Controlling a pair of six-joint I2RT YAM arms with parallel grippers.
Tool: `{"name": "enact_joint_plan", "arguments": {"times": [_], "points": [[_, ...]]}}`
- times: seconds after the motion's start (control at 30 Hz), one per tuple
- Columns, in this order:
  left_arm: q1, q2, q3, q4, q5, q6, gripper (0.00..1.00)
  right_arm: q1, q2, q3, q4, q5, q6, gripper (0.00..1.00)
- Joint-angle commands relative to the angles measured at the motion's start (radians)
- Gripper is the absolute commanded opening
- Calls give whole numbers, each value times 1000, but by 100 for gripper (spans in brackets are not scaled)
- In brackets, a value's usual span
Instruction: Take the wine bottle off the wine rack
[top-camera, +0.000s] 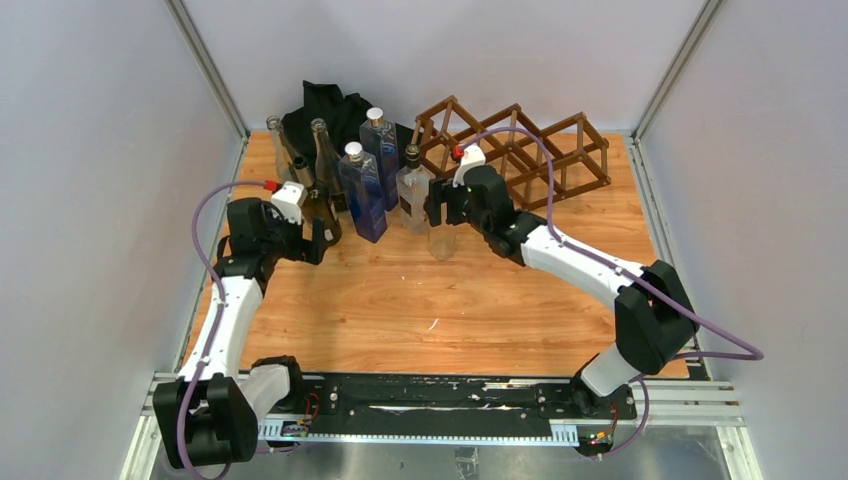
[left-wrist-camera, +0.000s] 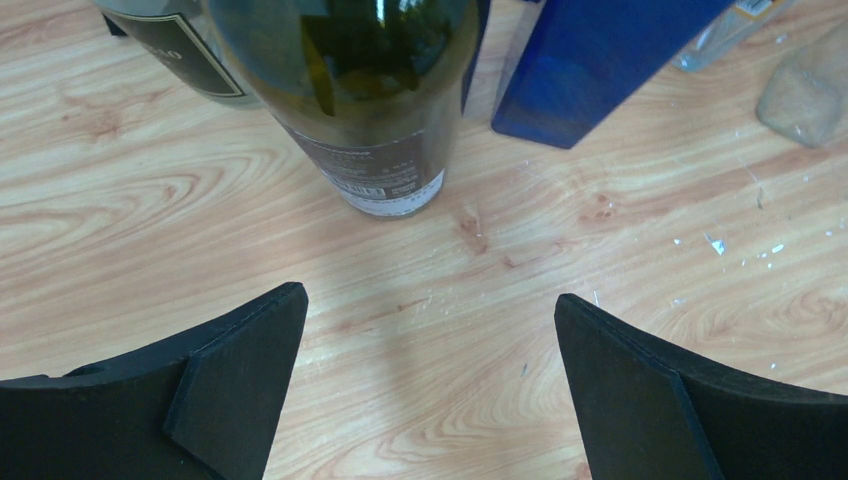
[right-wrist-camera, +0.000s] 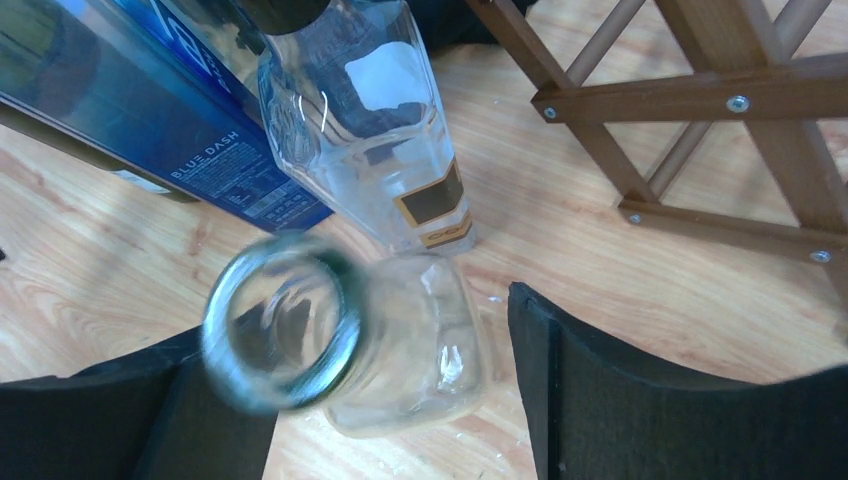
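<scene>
Top view, 10 o'clock of the wood surface (top-camera: 400, 300): L claw (left-wrist-camera: 428, 297) spread wide, pinching nothing. Dark green wine bottle (left-wrist-camera: 370, 100) stands upright at the claw's 12 o'clock, just off the fingertips, not touching. Behind it, at 11 o'clock, a slim clear bottle (top-camera: 275, 135) & black cloth (top-camera: 325, 105) by the back wall. Next over, 2 blue square bottles (top-camera: 365, 195) w/ silver stoppers, upright, one behind the other. Then a capped clear bottle (top-camera: 413, 190) w/ gold label. At 12 o'clock R claw (right-wrist-camera: 350, 320) is spread, fingers either side of an open-necked clear bottle (right-wrist-camera: 430, 350) standing upright on the surface. Wrist cam shows a thin gap at the R finger; the other side is hidden by the bottle's mouth. Wine rack (right-wrist-camera: 690, 92) sits at 1 o'clock, far R of the surface, near the capped bottle but apart from it. All bottles stand L of it.
</scene>
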Motion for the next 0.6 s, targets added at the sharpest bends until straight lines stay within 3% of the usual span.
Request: {"name": "enact_joint_plan", "arguments": {"times": [0.0, 0.2, 0.4, 0.5, 0.57], "points": [[6, -17, -26, 20, 53, 84, 100, -2, -53, -28, -4, 4, 6, 88], [6, -2, -71, 67, 49, 94, 100, -1, -125, -49, 4, 6, -1, 93], [6, -3, -158, 162, 145, 68, 100, -1, -247, -66, -37, 25, 18, 95], [6, 2, -209, 286, 123, 23, 100, -6, -357, -101, -71, 132, 24, 96], [4, 18, -230, 374, 96, -26, 100, -12, -440, -144, -83, 304, 21, 97]]}}
